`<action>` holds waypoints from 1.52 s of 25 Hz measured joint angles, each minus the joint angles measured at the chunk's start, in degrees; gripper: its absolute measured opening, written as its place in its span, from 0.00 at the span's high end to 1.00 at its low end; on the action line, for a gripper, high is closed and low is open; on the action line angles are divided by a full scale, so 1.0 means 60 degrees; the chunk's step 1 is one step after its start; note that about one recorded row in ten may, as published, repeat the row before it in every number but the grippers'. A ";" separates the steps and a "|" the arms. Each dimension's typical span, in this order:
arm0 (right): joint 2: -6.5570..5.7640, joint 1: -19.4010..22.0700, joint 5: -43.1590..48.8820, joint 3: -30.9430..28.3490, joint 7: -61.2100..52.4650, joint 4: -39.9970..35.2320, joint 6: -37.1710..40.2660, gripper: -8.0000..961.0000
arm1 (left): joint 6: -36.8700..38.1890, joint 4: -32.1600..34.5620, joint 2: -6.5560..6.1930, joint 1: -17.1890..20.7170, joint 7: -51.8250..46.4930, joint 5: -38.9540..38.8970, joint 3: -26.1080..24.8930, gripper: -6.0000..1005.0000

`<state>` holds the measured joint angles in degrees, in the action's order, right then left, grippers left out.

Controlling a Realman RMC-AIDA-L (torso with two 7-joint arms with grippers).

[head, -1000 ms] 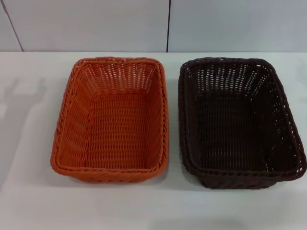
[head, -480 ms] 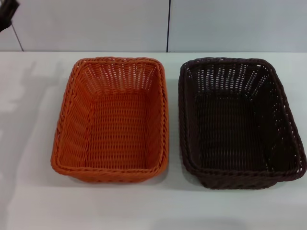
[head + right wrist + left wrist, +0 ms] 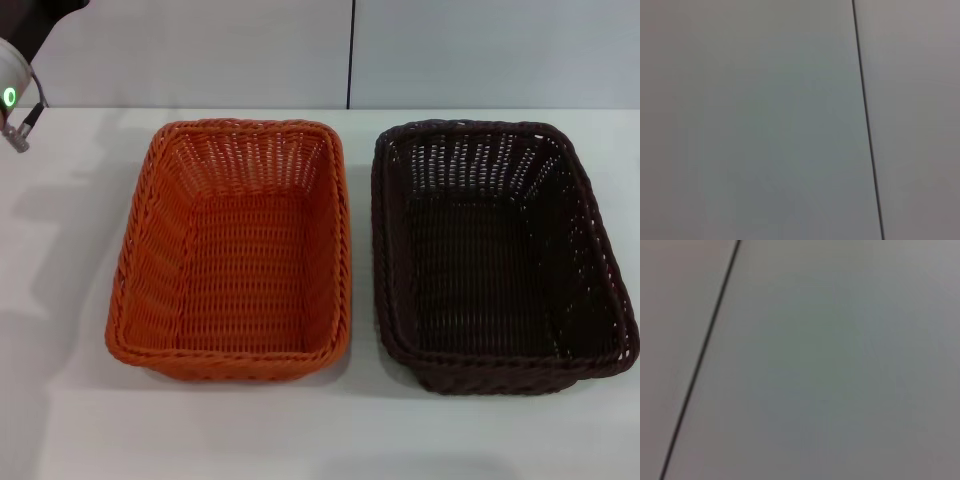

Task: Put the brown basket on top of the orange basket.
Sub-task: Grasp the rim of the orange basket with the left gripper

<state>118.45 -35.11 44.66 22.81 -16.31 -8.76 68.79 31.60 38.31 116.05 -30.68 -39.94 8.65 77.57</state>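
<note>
The orange basket (image 3: 232, 250) stands upright and empty on the white table, left of centre in the head view. Right beside it, with a narrow gap between them, the brown basket (image 3: 500, 255) also stands upright and empty. At the far upper left corner, my left arm's white wrist (image 3: 12, 98) with a green light shows, with the dark body of my left gripper (image 3: 35, 22) above it, well away from both baskets. My right arm is out of view. Both wrist views show only a pale wall with one dark seam.
The white table (image 3: 320, 430) runs past both baskets on all sides. A pale panelled wall (image 3: 200, 50) with a dark vertical seam rises just behind the table's far edge.
My left arm has come further into the upper left corner; a moment ago only a dark bit of it showed. Neither basket has moved.
</note>
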 joint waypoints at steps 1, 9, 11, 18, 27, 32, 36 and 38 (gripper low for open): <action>-0.0003 -0.0021 0.0000 0.0016 0.0007 -0.0029 -0.0011 0.40 | -0.0196 0.0145 0.0012 -0.0068 -0.0062 0.0158 0.0034 0.19; -0.0029 -0.0240 0.0000 0.0052 0.0045 -0.0104 -0.0136 0.40 | -0.1067 0.1075 -0.0227 -0.0100 -0.2726 0.2662 0.0000 0.19; -0.0032 -0.0257 0.0000 0.0052 0.0046 -0.0108 -0.0147 0.40 | -0.1076 0.1144 -0.0278 -0.0103 -0.3144 0.3049 -0.0015 0.19; -0.0042 -0.0323 0.0000 0.0051 0.0055 -0.0093 -0.0171 0.40 | -0.0918 0.1670 -0.0687 -0.0177 -0.6645 0.6481 -0.0029 0.19; -0.0006 -0.0373 -0.0001 0.0062 0.0066 -0.0040 -0.0167 0.40 | 0.0037 0.1887 -0.0702 -0.0226 -0.8666 0.9033 -0.0761 0.19; -0.0002 -0.0416 -0.0002 0.0067 0.0068 -0.0034 -0.0114 0.40 | 0.0178 0.1860 -0.0135 -0.0071 -0.7714 0.9189 -0.1576 0.19; 0.0001 -0.0502 -0.0002 0.0071 0.0068 -0.0034 -0.0116 0.40 | 0.0539 0.1782 0.0302 0.0126 -0.6601 0.9058 -0.2391 0.19; 0.0003 -0.0581 -0.0002 0.0135 0.0068 -0.0045 -0.0142 0.40 | 0.1033 0.1460 0.0364 0.0189 -0.5835 0.8644 -0.2636 0.19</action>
<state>118.46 -38.60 44.64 23.62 -15.90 -9.03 67.94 37.80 47.07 118.23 -29.55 -74.95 60.51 61.75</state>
